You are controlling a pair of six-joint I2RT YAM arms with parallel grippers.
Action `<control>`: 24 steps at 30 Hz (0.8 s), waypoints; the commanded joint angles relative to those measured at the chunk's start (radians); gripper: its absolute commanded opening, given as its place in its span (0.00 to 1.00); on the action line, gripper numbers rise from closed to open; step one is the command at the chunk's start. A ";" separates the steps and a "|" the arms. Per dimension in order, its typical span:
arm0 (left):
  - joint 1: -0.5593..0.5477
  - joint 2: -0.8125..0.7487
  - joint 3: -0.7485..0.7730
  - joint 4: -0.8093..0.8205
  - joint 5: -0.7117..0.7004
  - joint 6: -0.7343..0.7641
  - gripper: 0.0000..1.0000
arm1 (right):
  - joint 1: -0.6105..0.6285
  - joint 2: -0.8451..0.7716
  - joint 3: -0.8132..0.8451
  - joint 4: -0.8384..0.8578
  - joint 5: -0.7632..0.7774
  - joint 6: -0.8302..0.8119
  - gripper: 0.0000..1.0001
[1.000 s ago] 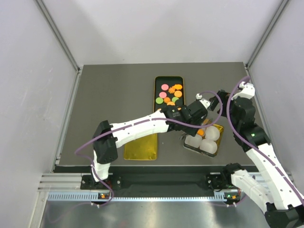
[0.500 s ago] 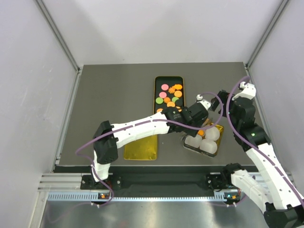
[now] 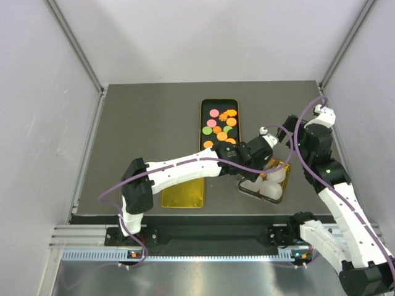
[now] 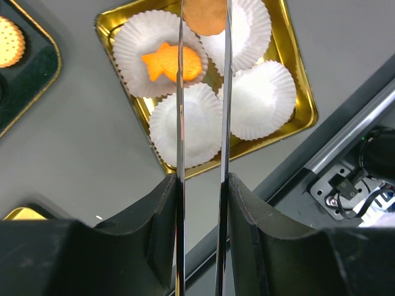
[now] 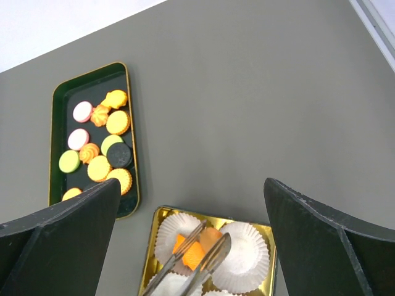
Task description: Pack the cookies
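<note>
Several cookies (image 3: 221, 123) in orange, pink, green and black lie in a black tray (image 3: 210, 103), which the right wrist view shows too (image 5: 62, 117). My left gripper (image 4: 202, 185) is shut on metal tongs (image 4: 180, 111). The tongs pinch a round orange cookie (image 4: 207, 15) over a gold tray (image 4: 297, 61) of white paper cups (image 4: 262, 98). An orange fish-shaped cookie (image 4: 171, 61) lies in one cup. My right gripper (image 5: 192, 185) hangs open behind that gold tray (image 5: 151, 246), off to its right, with nothing in it.
A gold lid (image 3: 182, 191) lies at the front edge of the table, left of the gold tray. The left arm (image 3: 179, 166) stretches across the middle. Grey walls enclose the table on three sides.
My left gripper has barely moved, keeping the tongs and round cookie over the gold tray. The right wrist shifted slightly.
</note>
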 commanded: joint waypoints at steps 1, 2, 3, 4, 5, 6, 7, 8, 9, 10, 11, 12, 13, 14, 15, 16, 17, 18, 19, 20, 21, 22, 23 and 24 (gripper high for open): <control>-0.005 -0.033 0.000 0.056 0.011 0.019 0.38 | -0.024 0.009 0.052 0.032 0.005 0.012 1.00; -0.004 -0.033 0.000 0.054 0.014 0.021 0.39 | -0.026 0.010 0.053 0.032 0.005 0.012 1.00; -0.002 -0.031 0.000 0.056 0.017 0.022 0.38 | -0.029 0.013 0.055 0.030 0.003 0.014 1.00; -0.002 -0.031 0.000 0.059 0.020 0.022 0.39 | -0.032 0.016 0.058 0.032 0.005 0.015 1.00; -0.002 -0.031 0.003 0.060 0.023 0.022 0.38 | -0.033 0.018 0.061 0.027 0.005 0.018 1.00; -0.004 -0.028 0.005 0.060 0.031 0.024 0.39 | -0.035 0.024 0.069 0.027 0.005 0.020 1.00; -0.004 -0.027 0.005 0.063 0.034 0.024 0.38 | -0.044 0.028 0.075 0.023 0.005 0.023 1.00; -0.004 -0.027 0.005 0.063 0.039 0.025 0.38 | -0.044 0.033 0.079 0.021 0.003 0.025 1.00; -0.004 -0.025 0.005 0.067 0.043 0.025 0.38 | -0.046 0.039 0.090 0.016 0.002 0.026 1.00; -0.004 -0.024 0.005 0.070 0.046 0.025 0.38 | -0.050 0.053 0.096 0.013 0.005 0.032 1.00; -0.002 -0.022 0.005 0.070 0.050 0.027 0.38 | -0.053 0.061 0.102 0.009 0.005 0.035 0.99; -0.004 -0.021 0.005 0.071 0.054 0.027 0.38 | -0.053 0.076 0.116 0.000 0.008 0.038 1.00; -0.002 -0.018 0.005 0.071 0.057 0.027 0.38 | -0.058 0.082 0.121 -0.003 0.008 0.048 1.00; -0.002 -0.019 0.005 0.071 0.059 0.027 0.39 | -0.061 0.087 0.124 -0.010 0.015 0.054 1.00; -0.002 -0.018 0.005 0.073 0.060 0.027 0.38 | -0.063 0.093 0.127 -0.011 0.018 0.058 1.00; -0.004 -0.018 0.005 0.073 0.062 0.027 0.39 | -0.064 0.093 0.127 -0.010 0.017 0.063 1.00; -0.004 -0.018 0.003 0.071 0.065 0.027 0.38 | -0.064 0.093 0.127 -0.011 0.020 0.063 1.00; -0.002 -0.016 0.003 0.073 0.065 0.028 0.39 | -0.069 0.091 0.127 -0.011 0.020 0.065 1.00; -0.004 -0.015 0.003 0.071 0.073 0.030 0.38 | -0.069 0.091 0.127 -0.011 0.021 0.068 1.00; -0.004 -0.010 0.003 0.071 0.074 0.031 0.39 | -0.070 0.088 0.129 -0.011 0.021 0.069 1.00; -0.005 -0.010 0.003 0.071 0.076 0.031 0.39 | -0.072 0.090 0.132 -0.011 0.023 0.068 1.00; -0.005 -0.008 0.002 0.070 0.079 0.031 0.38 | -0.073 0.090 0.130 -0.011 0.023 0.066 1.00; -0.004 -0.005 0.002 0.068 0.082 0.031 0.38 | -0.075 0.090 0.133 -0.013 0.023 0.068 1.00; -0.005 -0.004 0.000 0.070 0.085 0.031 0.39 | -0.078 0.091 0.135 -0.011 0.025 0.063 1.00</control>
